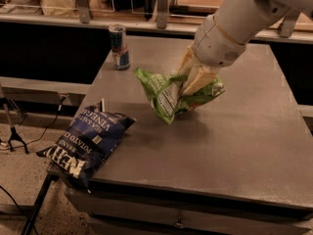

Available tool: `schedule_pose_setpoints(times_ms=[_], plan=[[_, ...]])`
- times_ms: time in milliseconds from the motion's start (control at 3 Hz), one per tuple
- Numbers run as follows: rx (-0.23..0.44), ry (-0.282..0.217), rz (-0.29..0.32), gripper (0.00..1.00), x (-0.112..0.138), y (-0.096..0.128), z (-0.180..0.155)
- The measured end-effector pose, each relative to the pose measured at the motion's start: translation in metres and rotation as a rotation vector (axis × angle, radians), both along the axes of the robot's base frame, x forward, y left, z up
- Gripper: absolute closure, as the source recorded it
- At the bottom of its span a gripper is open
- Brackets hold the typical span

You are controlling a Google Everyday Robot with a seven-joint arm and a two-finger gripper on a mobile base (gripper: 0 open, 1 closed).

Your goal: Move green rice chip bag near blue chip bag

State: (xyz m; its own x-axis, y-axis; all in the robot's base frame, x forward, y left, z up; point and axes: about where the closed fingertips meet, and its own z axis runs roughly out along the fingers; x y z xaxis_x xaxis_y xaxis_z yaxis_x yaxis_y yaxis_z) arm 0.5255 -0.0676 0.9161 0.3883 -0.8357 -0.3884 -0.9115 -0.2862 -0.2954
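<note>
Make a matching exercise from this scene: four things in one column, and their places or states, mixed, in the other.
1 green rice chip bag
2 blue chip bag
3 can
4 gripper

a upright near the table's far corner
b over the table's middle, opening to release a bag
c being released, crumpled
d lying flat, overhanging the near corner

Pairs: 1-c, 2-d, 3-a, 4-b

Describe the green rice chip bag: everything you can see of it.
The green rice chip bag is a bright lime-green, crinkled, foil-like snack bag with white lettering and a white label panel facing the camera. It hangs tilted, its left end drooping downward. The gripper is releasing it near its right end, jaws opening, over the middle of the table. The bag appears lifted clear of the surface, with a shadow below it. Nothing else touches it.
</note>
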Motion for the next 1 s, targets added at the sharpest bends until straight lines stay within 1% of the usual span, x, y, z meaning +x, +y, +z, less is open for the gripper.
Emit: schedule_pose_setpoints(times_ms=[333,667,1000], plan=[[-0.003,0.009,-0.016,0.35,0.0031,-0.0023,-0.0123],[-0.003,0.008,-0.014,0.12,0.0027,-0.0012,-0.0121],[-0.004,0.006,-0.013,0.0,0.0022,-0.0002,-0.0116]])
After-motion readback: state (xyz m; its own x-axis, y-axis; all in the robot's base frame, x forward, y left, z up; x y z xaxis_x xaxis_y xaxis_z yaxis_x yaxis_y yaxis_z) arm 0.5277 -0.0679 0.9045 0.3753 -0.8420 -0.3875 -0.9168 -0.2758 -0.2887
